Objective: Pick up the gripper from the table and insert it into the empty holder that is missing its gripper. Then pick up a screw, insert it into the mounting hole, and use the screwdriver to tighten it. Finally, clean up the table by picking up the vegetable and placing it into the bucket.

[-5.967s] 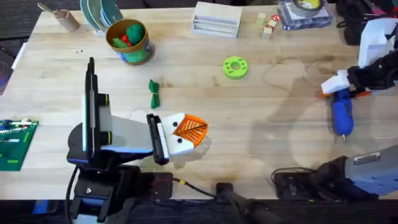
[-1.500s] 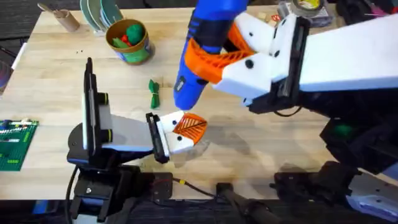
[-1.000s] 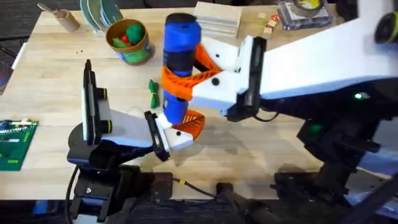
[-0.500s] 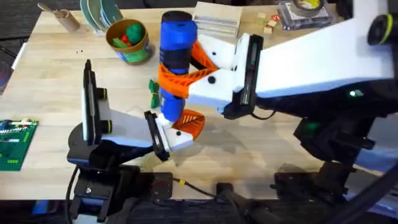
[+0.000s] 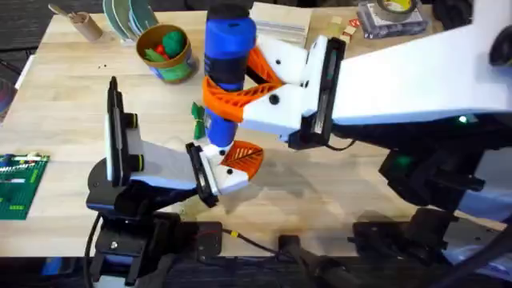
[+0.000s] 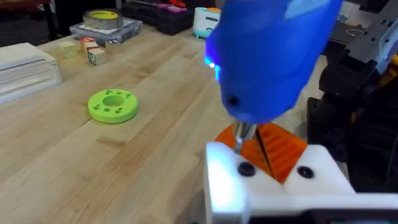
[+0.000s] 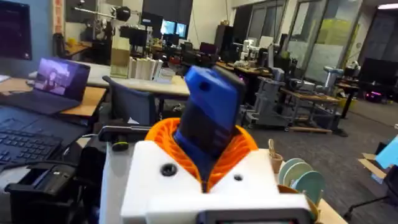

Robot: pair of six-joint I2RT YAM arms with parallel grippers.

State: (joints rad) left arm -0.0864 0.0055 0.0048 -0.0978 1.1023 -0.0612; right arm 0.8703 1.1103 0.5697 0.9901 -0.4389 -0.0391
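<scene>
My right gripper (image 5: 237,94) is shut on the blue screwdriver (image 5: 229,50), holding it upright between its orange pads (image 7: 244,144). The thin bit (image 6: 240,133) points down onto a dark screw (image 6: 246,168) in the white holder (image 6: 273,186). The orange ribbed gripper (image 6: 283,147) sits seated against that holder. In the overhead view the holder (image 5: 225,180) and orange gripper (image 5: 245,158) lie at the tip of my left gripper (image 5: 221,166), low over the table. The green vegetable (image 5: 198,120) lies just beyond, and the yellow bucket (image 5: 166,53) stands farther back left.
A lime-green disc (image 6: 112,104) lies on the wood behind the screwdriver. A white box stack (image 6: 25,67), small blocks (image 6: 91,53) and a tape roll (image 6: 103,16) line the far edge. A green board (image 5: 19,184) sits at the left edge, a small wooden cup of utensils at the back left.
The right arm carried the screwdriver from the table's right side across to the left gripper and stood it upright. In the last half second it barely shifted.
</scene>
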